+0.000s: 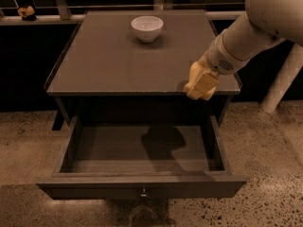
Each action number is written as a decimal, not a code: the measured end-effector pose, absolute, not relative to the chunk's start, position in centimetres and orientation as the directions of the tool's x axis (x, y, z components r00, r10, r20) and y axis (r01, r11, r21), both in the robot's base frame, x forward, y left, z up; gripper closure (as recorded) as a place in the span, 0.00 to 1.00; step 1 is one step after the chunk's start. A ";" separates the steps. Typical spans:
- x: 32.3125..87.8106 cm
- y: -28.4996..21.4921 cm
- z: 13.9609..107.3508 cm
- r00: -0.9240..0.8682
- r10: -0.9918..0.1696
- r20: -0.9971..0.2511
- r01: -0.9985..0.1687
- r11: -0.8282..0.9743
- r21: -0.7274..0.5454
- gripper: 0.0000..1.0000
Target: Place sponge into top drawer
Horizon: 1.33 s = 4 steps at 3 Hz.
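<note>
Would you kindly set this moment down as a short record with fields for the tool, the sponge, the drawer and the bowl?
tool: at the front right edge of the table, closed on the sponge
sponge: pale yellow, held off the tabletop, overhanging the table's front edge
top drawer: pulled open below the table, sponge not yet inside
bowl: white, upright, at the back of the tabletop, apart from the tool
task state: sponge held, not yet released

Sponge (pixel 202 86) in gripper (pixel 199 77) jaws above drawer (pixel 109 187)
</note>
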<state>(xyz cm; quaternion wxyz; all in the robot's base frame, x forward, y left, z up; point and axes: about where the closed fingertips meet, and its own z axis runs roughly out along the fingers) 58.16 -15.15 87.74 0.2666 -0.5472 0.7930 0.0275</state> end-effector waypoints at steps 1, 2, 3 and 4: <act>57.4 -14.9 87.5 -0.259 -0.854 -0.452 -0.884 0.398 -0.244 1.00; 54.5 -14.2 86.9 -0.279 -0.821 -0.497 -0.876 0.430 -0.218 1.00; 50.9 -14.0 84.1 -0.329 -0.778 -0.536 -0.873 0.466 -0.141 1.00; 49.1 -13.5 81.3 -0.369 -0.748 -0.551 -0.871 0.485 -0.076 1.00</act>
